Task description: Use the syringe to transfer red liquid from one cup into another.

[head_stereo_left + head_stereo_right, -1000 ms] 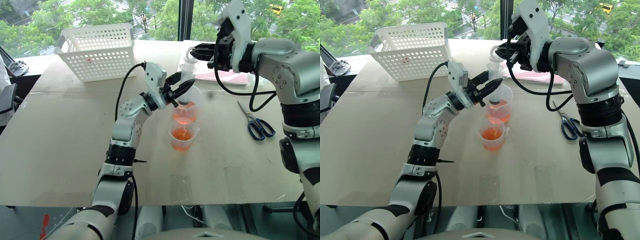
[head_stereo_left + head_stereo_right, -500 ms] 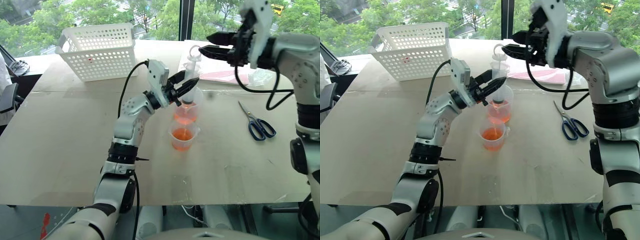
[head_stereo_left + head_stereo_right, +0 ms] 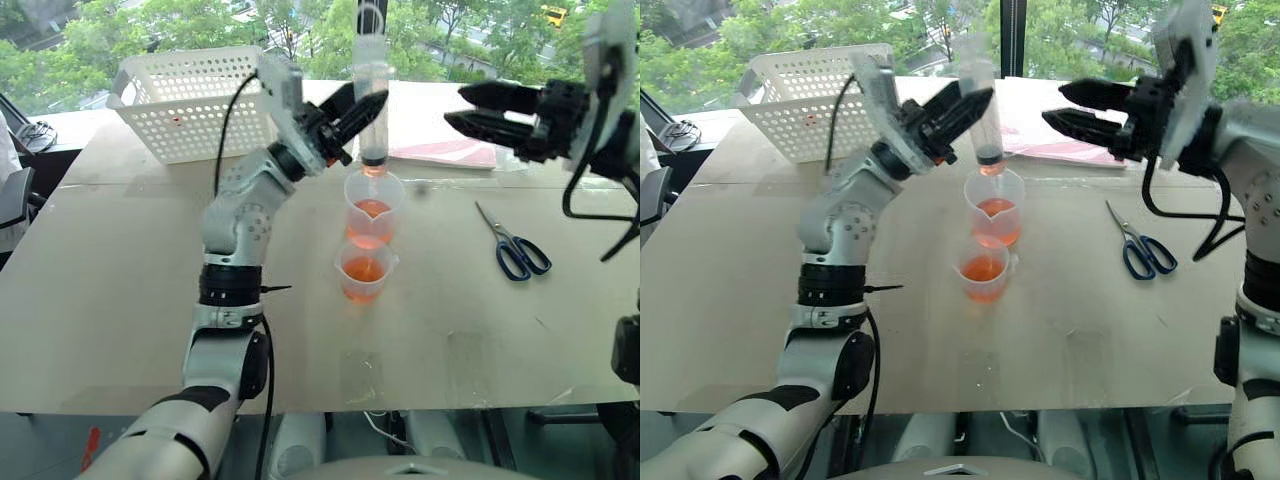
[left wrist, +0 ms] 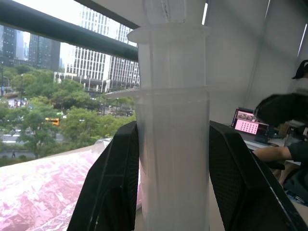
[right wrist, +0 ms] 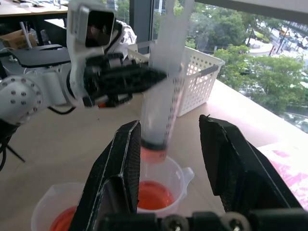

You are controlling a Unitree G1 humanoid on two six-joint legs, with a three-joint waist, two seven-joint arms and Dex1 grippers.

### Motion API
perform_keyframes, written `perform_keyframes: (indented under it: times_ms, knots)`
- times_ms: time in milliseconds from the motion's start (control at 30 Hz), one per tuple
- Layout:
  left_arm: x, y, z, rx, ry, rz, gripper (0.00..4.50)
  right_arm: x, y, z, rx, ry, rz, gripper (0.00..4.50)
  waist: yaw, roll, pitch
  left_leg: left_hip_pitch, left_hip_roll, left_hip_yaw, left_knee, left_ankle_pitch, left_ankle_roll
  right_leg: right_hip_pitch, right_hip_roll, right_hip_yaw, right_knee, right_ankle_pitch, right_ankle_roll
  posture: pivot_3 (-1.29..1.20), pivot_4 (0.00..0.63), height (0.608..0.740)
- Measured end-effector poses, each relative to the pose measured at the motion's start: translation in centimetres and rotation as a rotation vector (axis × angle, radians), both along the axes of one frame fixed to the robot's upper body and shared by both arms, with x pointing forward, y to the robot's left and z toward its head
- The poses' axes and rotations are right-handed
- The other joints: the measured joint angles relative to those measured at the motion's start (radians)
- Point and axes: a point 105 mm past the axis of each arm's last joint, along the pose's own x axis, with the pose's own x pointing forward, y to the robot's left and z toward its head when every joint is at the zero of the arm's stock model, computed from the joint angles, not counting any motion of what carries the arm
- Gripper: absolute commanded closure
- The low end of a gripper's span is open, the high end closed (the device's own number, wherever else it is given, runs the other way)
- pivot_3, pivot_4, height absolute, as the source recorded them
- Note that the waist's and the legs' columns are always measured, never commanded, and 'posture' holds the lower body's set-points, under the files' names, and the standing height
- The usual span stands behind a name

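Clear syringe (image 3: 370, 90) upright in raised left gripper (image 3: 352, 108) above taller cup (image 3: 372, 208); right gripper (image 3: 478, 108) level, parted, empty, well aside.

You see a clear, glossy plastic syringe (image 3: 371, 95) above two clear plastic cups, the taller cup (image 3: 372, 207) and the shorter cup (image 3: 364, 274). The basket (image 3: 196, 100) is white perforated plastic. The desk (image 3: 120, 290) looks matt, pale wood. The scissors (image 3: 512, 243) have metal blades and dark plastic handles.
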Motion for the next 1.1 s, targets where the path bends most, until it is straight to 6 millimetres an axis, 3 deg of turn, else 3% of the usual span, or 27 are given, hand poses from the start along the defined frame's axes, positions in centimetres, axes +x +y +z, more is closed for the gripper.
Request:
perform_keyframes:
  times_ms: [133, 333, 500, 667, 700, 833, 933, 1100]
  knots:
    - [-2.6, 0.3, 1.3, 0.03, -0.026, -0.079, 3.01, -2.3, -1.0, -3.1, -0.039, 0.071, 0.028, 2.45, 0.002, 0.0, 0.0, 0.001, 0.0, 0.0, 0.0, 0.0, 0.0, 0.0, 0.0, 0.0, 0.0, 0.0, 0.0, 0.0, 0.15, 0.74]
    - [-5.1, 0.5, -1.9, 0.118, 0.055, -0.15, 3.01, -6.9, -2.7, -7.1, -0.065, 0.186, 0.101, 2.45, 0.002, 0.0, 0.0, 0.003, 0.0, 0.0, 0.0, 0.0, 0.0, 0.002, 0.0, 0.0, 0.0, -0.001, 0.001, 0.0, 0.15, 0.74]
    - [-6.2, 0.3, -3.7, 0.152, 0.084, -0.18, 3.01, -8.4, -4.3, -8.7, -0.084, 0.256, 0.088, 2.45, 0.0, 0.0, 0.0, 0.004, 0.0, 0.0, 0.003, 0.0, 0.0, 0.003, 0.001, 0.001, 0.001, -0.002, 0.003, 0.0, 0.15, 0.74]
    - [-6.5, 0.0, -5.3, 0.165, 0.102, -0.198, 3.01, -8.6, -5.1, -9.8, -0.128, 0.252, 0.063, 0.29, 0.002, 0.0, 0.0, 0.004, 0.0, 0.0, 0.005, 0.0, 0.0, 0.004, 0.001, 0.001, 0.002, -0.005, 0.001, 0.0, 0.15, 0.74]
    - [-6.5, -0.1, -5.6, 0.17, 0.106, -0.201, 3.01, -8.7, -5.0, -9.9, -0.129, 0.251, 0.068, 0.06, 0.002, 0.0, 0.0, 0.003, 0.0, 0.0, 0.005, 0.0, 0.0, 0.004, 0.001, 0.002, 0.002, -0.005, 0.001, 0.0, 0.15, 0.74]
    - [-6.6, -0.3, -6.0, 0.179, 0.102, -0.21, 3.01, -8.4, -4.4, -9.3, -0.133, 0.188, 0.095, 0.06, 0.001, 0.0, 0.0, 0.003, 0.0, 0.0, 0.005, 0.0, 0.0, 0.004, 0.001, 0.002, 0.001, -0.003, 0.004, 0.0, 0.15, 0.74]
    - [-6.4, 0.1, -6.6, 0.196, 0.06, -0.164, 3.01, -6.4, -2.6, -6.4, -0.083, 0.04, 0.063, 0.06, -0.007, 0.001, 0.0, 0.004, 0.0, 0.001, 0.005, 0.0, 0.0, 0.003, 0.002, 0.004, 0.001, -0.005, 0.001, 0.0, 0.15, 0.74]
    - [-6.3, -0.5, -8.9, 0.24, 0.036, -0.151, 3.01, -5.1, 0.5, -2.3, -0.023, -0.03, 0.081, 0.06, 0.001, 0.001, 0.0, 0.003, 0.0, 0.0, 0.005, 0.0, 0.0, 0.003, 0.002, 0.003, 0.001, -0.003, -0.004, 0.0, 0.15, 0.74]
